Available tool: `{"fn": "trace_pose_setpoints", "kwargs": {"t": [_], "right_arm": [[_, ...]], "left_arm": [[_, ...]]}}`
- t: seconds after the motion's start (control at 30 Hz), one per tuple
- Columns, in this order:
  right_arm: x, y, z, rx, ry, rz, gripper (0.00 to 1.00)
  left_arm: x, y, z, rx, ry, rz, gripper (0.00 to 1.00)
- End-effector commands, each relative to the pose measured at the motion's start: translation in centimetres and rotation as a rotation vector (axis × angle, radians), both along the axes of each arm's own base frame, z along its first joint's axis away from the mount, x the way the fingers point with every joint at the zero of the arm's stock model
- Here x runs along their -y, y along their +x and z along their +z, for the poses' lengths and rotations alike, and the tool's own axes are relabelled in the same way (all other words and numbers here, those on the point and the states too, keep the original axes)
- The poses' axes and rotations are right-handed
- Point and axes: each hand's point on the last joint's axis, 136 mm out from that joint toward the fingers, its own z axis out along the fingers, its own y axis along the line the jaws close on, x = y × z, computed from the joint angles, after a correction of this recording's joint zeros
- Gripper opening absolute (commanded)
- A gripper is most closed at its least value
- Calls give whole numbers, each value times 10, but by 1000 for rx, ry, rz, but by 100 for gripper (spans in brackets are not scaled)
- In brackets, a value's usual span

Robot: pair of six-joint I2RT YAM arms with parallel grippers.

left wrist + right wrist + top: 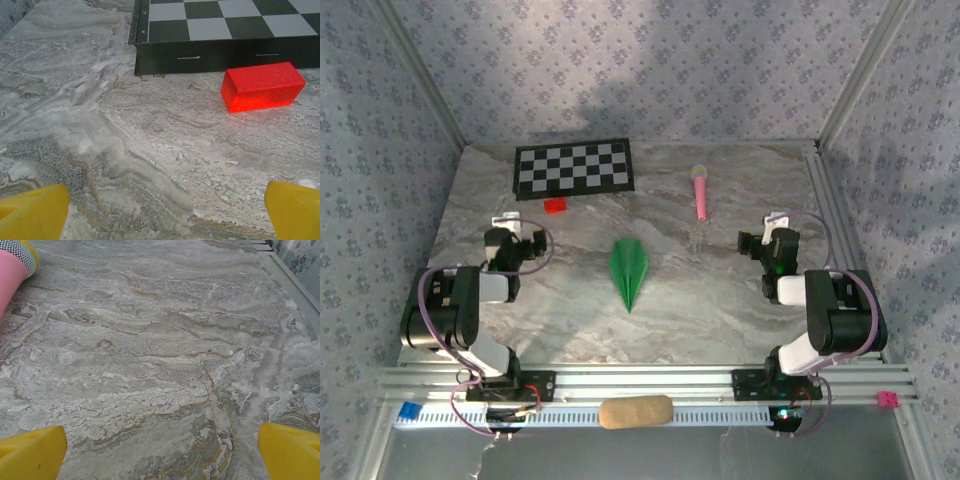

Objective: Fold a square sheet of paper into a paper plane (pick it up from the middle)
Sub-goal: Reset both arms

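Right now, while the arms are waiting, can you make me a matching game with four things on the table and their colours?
Things:
1. paper plane
2. checkerboard
3. small block
4. toy microphone

Colours:
A. pink
B. green
C. red
D. black and white

Pairs: 1-B, 2-D, 3-C, 4-A

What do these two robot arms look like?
The left arm and right arm are chunky black-and-white jointed segments, each with a looping purplish cable. Their fingertips are bright yellow wedges; a green light glows on the right one.
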Motion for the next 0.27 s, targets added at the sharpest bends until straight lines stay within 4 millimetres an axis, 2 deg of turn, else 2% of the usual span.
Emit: {"fn": "trace_pose_setpoints", "kwargs": {"t": [0.0,0.23], "right_arm": [[3,8,11,38,7,-19,100],[2,8,12,39,9,-16,100]], "left_arm": [[0,9,17,50,1,-1,100],[0,9,17,51,1,0,100]]}}
